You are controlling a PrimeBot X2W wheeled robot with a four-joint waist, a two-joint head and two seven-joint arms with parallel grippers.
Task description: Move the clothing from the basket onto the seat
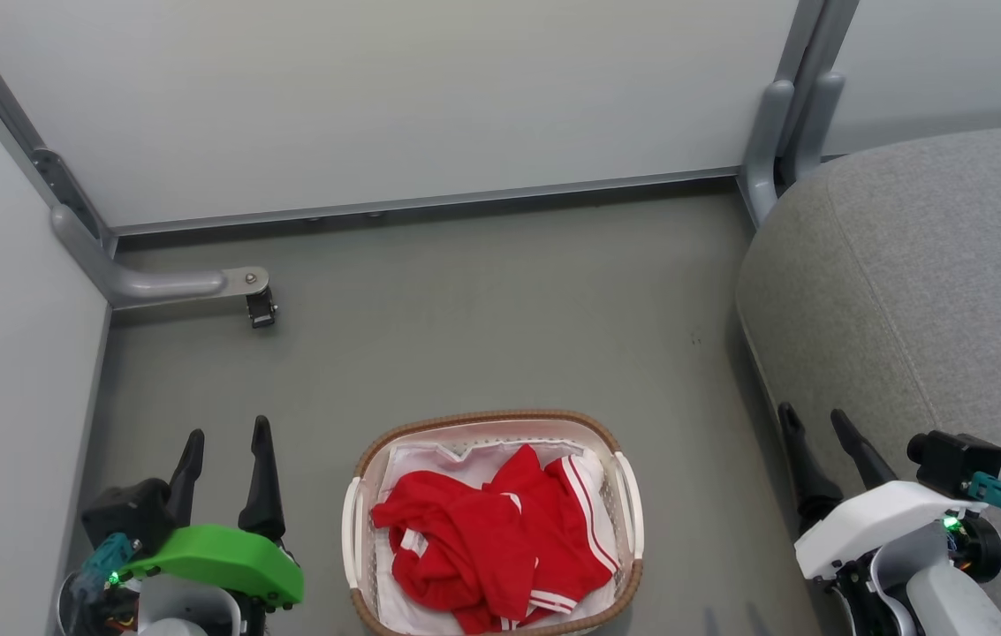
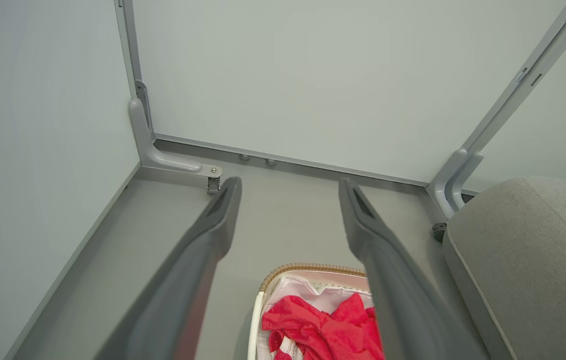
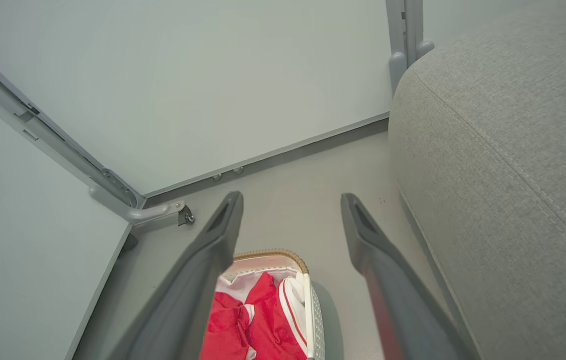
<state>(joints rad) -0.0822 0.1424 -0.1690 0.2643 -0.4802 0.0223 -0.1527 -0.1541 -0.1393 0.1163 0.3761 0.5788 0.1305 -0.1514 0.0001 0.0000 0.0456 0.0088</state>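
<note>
The red clothing [image 1: 487, 548] with white stripes lies crumpled inside the white basket [image 1: 491, 422], which stands on the floor at the bottom centre. The grey seat [image 1: 933, 291] bulks at the right. My left gripper [image 1: 228, 430] hovers open left of the basket, empty. My right gripper [image 1: 814, 417] is open too, between the basket and the seat's front. In the left wrist view the clothing [image 2: 322, 330] and basket [image 2: 302, 269] lie below my open left gripper [image 2: 290, 186]. The right wrist view shows the clothing [image 3: 258, 325], the seat [image 3: 502, 165] and my open right gripper [image 3: 291, 200].
Pale partition walls [image 1: 376, 97] close the back and left. A grey metal foot with a caster [image 1: 260, 307] juts onto the floor at the back left; another post foot [image 1: 765, 150] stands by the seat. Grey floor [image 1: 500, 300] lies between basket and walls.
</note>
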